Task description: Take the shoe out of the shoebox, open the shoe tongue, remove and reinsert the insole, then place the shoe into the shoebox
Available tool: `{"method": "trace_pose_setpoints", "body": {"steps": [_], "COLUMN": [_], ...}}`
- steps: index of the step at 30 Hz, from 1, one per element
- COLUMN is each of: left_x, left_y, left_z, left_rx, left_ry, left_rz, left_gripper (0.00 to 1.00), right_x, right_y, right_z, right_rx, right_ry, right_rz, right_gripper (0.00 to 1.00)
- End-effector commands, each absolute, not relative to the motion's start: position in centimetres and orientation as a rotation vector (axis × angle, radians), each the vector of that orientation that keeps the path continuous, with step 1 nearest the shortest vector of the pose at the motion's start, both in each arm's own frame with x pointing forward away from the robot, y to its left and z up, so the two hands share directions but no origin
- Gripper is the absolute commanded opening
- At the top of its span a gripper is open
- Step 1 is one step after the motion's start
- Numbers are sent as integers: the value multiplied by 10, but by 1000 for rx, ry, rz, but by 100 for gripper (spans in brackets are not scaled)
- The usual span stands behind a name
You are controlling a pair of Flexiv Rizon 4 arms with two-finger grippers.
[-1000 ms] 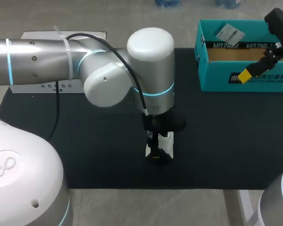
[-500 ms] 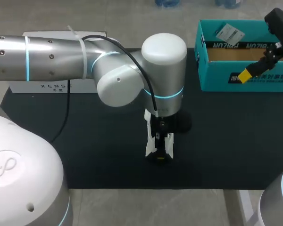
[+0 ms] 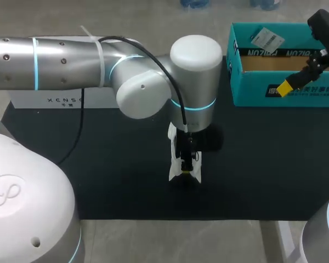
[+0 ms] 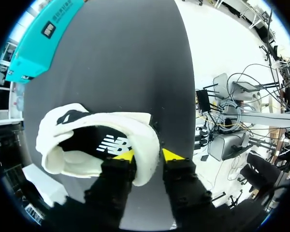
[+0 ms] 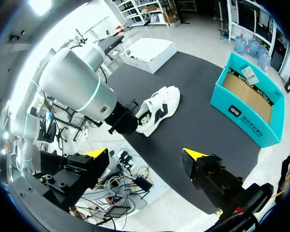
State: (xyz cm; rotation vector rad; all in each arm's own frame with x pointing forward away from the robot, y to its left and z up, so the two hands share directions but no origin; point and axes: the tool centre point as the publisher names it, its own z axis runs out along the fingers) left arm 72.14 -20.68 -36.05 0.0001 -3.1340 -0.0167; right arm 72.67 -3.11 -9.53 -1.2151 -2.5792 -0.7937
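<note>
Left arm [image 3: 194, 82] shifted rightward; left gripper [image 4: 146, 155] pinches shoe [image 4: 141, 129] heel collar, frame centre. Right gripper [image 5: 145, 153] spread wide beside shoebox [image 3: 279, 93], upper right.

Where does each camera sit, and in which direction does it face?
Head view: above and behind the robot, facing down on the table; left arm over the shoe, right arm at the view's right.
Left wrist view: on the left wrist, facing along the left fingers, which pinch the shoe's heel.
Right wrist view: on the right wrist, facing across the table past the open right fingers.
Shared: all show shoe and shoebox.
</note>
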Motion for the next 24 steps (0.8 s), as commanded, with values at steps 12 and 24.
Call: {"method": "trace_pose_setpoints", "body": {"steps": [12, 24], "left_x": [727, 771], "left_y": [-197, -150], "left_z": [-349, -238], "left_rx": [-21, -55], "left_ry": [-3119, -3164], "left_rz": [-56, -16], "left_gripper": [0, 0], "right_x": [728, 728], "right_y": [-31, -31], "right_z": [-96, -96], "right_rx": [-1214, -1214], "right_ry": [-2578, -2578], "right_rz": [-789, -789], "right_gripper": [100, 100]}}
